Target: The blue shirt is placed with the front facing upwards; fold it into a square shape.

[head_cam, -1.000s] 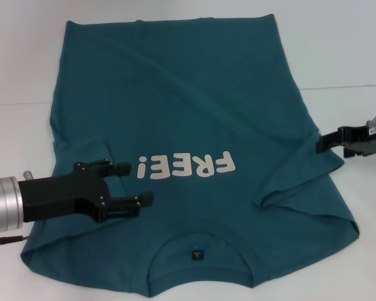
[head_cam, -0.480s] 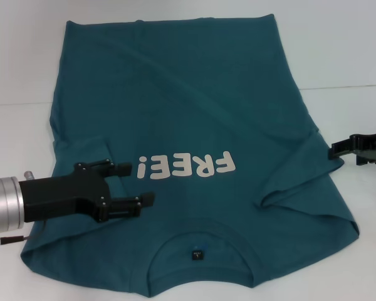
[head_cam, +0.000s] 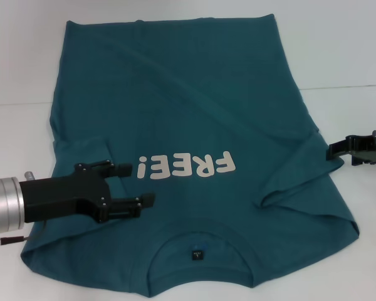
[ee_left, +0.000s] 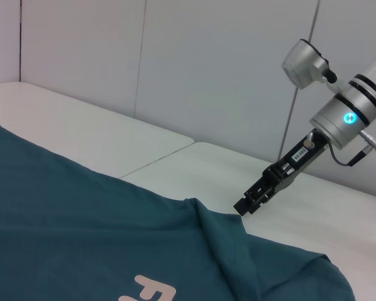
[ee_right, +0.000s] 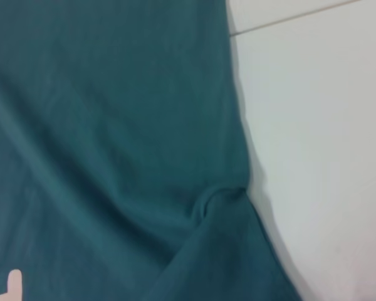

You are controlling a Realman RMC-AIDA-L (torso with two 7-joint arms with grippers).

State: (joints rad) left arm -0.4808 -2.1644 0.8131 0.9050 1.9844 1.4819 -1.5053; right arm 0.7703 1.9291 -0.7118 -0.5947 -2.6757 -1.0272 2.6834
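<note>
White table (head_cam: 357, 56), blue shirt (head_cam: 194, 113) unmoved, right gripper (head_cam: 331, 152) retreated off sleeve edge

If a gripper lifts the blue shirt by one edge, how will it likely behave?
Probably floppy: the blue shirt lies flat on the table with soft wrinkles and a bunched fold at one sleeve, so it should drape and sag. Likely light, and a push would probably crease it rather than slide it whole.

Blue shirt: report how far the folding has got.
Done: both sleeves lie tucked in over the blue shirt, which lies chest-up, lettering showing. In hand: the left pincer hovers open over the left shoulder; the right pincer sits at the right edge, gripping nothing visible. Left: the body is unfolded, so every fold into a square.
</note>
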